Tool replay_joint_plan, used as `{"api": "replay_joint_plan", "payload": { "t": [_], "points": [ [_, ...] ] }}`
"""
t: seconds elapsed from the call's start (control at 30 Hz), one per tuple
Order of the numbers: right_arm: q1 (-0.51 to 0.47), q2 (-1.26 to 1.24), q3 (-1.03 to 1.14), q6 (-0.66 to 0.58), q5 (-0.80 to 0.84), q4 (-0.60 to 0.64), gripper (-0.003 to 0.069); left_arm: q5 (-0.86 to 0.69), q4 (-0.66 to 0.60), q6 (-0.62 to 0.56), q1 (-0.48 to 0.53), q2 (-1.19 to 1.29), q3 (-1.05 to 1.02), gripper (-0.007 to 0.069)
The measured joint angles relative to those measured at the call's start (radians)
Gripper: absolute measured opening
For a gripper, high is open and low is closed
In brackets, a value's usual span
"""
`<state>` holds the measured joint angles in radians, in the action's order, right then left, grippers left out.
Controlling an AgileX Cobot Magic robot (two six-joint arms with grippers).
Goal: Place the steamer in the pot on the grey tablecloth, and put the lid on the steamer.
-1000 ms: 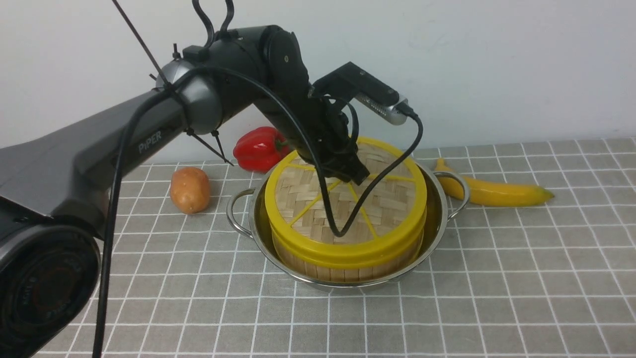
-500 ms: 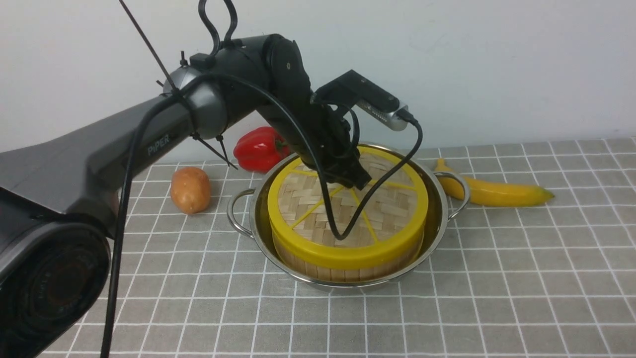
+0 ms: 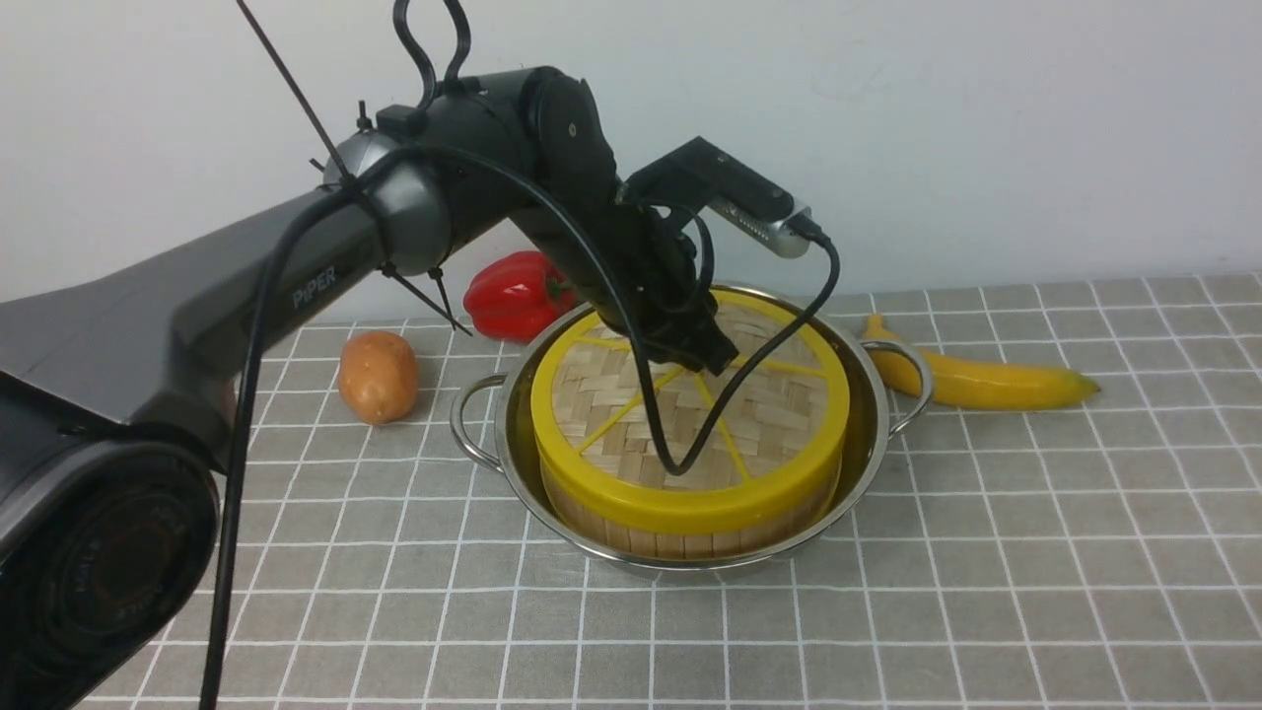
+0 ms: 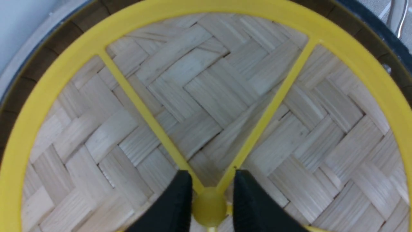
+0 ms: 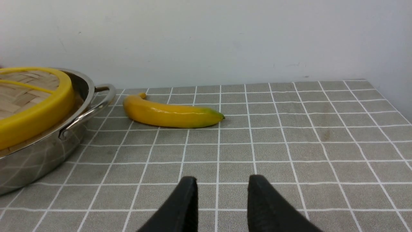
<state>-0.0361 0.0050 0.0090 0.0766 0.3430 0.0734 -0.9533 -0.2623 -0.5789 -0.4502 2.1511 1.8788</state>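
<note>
The steamer (image 3: 680,540) stands inside the pot (image 3: 868,419) on the grey tablecloth (image 3: 986,552). The lid (image 3: 779,414) lies flat on the steamer, its yellow rim covering the steamer's top. My left gripper (image 3: 715,355) is down at the lid's centre. In the left wrist view its fingers (image 4: 175,206) stand slightly parted on either side of the yellow knob (image 4: 209,207), with a thin gap on one side. My right gripper (image 5: 222,187) is open and empty, low over the cloth beside the pot (image 5: 38,154); it does not show in the front view.
A banana (image 3: 976,383) lies on the cloth just right of the pot's handle. A potato (image 3: 377,375) and a red pepper (image 3: 518,294) sit behind and left of the pot. A white wall closes the back. The left arm's cable loops over the lid.
The lid came down with my left gripper and settled level on the steamer. The left jaws have since parted a little from the knob. The right gripper has not moved.
</note>
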Motion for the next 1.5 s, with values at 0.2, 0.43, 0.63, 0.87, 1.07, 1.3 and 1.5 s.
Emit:
{"api": "replay_joint_plan", "payload": {
  "t": [0.2,0.43,0.63,0.87,1.07,1.3,1.5],
  "points": [
    [0.000,0.000,0.000,0.000,0.000,0.000,0.0240,-0.002,0.008,0.000,-0.001,-0.029,0.000,0.0499],
    [0.000,0.000,0.000,0.000,0.000,0.000,0.0240,0.011,0.061,0.061,-0.001,-0.198,-0.001,0.0653],
    [0.000,0.000,0.000,0.000,0.000,0.000,0.0240,0.050,0.065,0.124,-0.001,-0.367,0.001,0.0605],
    [0.000,0.000,0.000,0.000,0.000,0.000,0.0240,0.109,0.065,0.125,-0.001,-0.433,0.001,0.0485],
    [0.000,0.000,0.000,0.000,0.000,0.000,0.0240,0.160,0.065,0.127,-0.001,-0.432,0.000,0.0384],
    [0.000,0.000,0.000,0.000,0.000,0.000,0.0240,0.224,0.130,0.155,0.041,-0.646,-0.265,0.0242],
    [0.000,0.000,0.000,0.000,0.000,0.000,0.0240,0.424,0.113,0.204,0.202,-1.018,-0.643,0.0185]
  ]
}}
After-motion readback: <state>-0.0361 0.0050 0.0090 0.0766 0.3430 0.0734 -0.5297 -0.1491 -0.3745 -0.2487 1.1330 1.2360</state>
